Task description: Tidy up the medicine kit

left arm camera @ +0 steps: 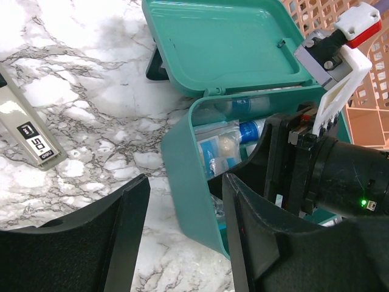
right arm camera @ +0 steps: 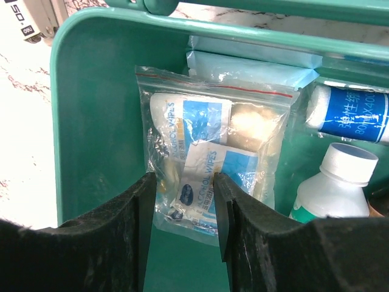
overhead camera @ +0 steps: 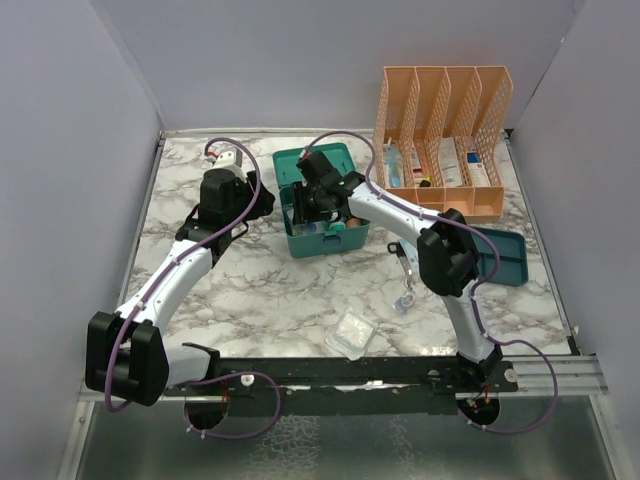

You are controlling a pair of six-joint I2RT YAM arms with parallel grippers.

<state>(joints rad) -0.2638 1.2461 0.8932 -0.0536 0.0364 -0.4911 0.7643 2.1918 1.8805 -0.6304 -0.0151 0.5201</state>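
Poising right tool, open, astride wipes bag standing inside open kit, sitting at middle of desk. Holding left tool, also open, just beside kit's left wall; touching or not, cannot tell. Probably best: closing squarely on bag's middle, staying clear of wall and bottle, with left tool ready for steadying kit.

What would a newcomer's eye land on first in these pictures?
The open teal medicine kit at mid-table stands out most. The right pincer is inside it, jaws apart over a zip bag of alcohol wipes. At the back right of the table stands a tall orange mesh organizer.
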